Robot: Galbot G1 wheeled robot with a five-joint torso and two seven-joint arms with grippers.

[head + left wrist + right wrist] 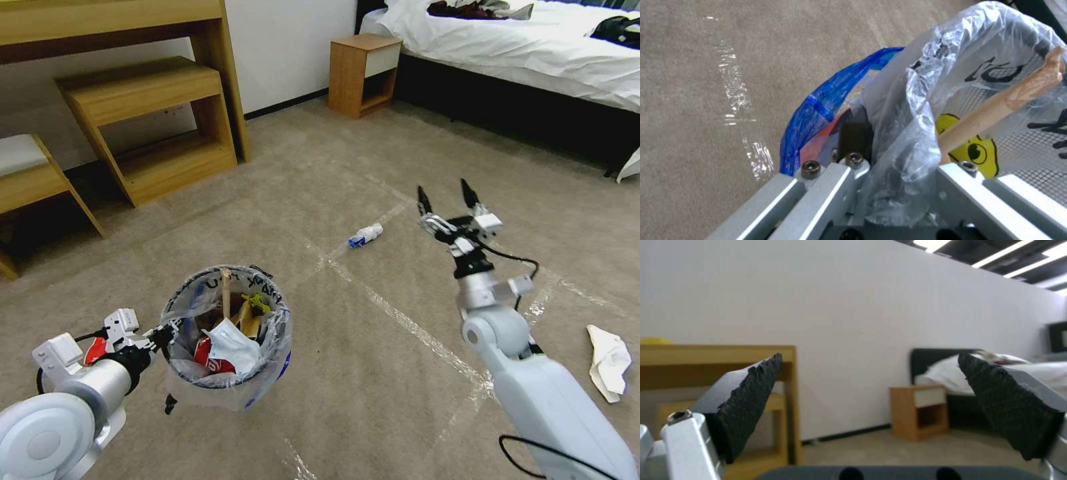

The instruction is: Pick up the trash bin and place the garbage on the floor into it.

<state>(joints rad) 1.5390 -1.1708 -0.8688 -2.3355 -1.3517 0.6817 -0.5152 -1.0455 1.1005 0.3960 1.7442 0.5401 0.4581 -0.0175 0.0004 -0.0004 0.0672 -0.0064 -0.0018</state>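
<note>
My left gripper (162, 335) is shut on the rim of the trash bin (263, 383), which hangs just above the floor (373, 373) at the lower left. The bag-lined bin (826, 106) holds several pieces of garbage: a light-blue mask (233, 343), a red can (212, 357), a wooden stick (226, 290) and brown paper. On the carpet a white-blue bottle (365, 235) lies ahead, and a white tissue (610, 360) lies at the right. My right gripper (445, 195) is open and raised, with nothing between its fingers (746, 396).
A wooden desk with a low shelf (153, 127) and a stool (27, 173) stand at the back left. A small nightstand (363, 73) and a bed (533, 60) fill the back right. Clear tape lines (407, 320) cross the carpet.
</note>
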